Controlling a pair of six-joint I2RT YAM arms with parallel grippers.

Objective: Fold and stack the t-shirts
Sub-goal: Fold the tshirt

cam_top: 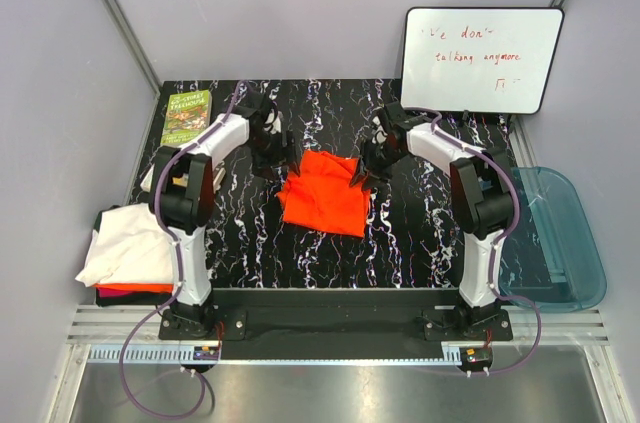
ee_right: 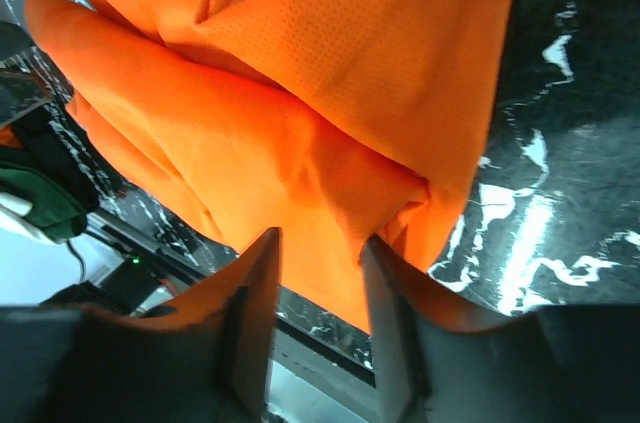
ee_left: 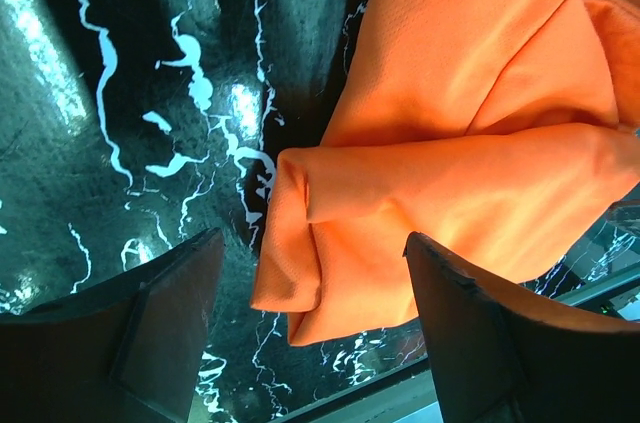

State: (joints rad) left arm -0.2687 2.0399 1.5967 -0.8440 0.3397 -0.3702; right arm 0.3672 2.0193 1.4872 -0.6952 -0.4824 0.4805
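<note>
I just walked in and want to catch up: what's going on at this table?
Two robot arms are working on an orange t-shirt that lies partly folded in the middle of the black table. The left gripper hovers open over the shirt's left side. The right gripper has a folded edge between its fingers, but it is unclear whether it is pinched. A white shirt lies on top of other folded ones at the left.

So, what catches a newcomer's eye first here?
The bright orange t-shirt lies folded in the middle of the black marbled table, with the left pincer and the right pincer at its far corners. Then come the whiteboard with red handwriting at the far right and the white t-shirt at the near left.
</note>
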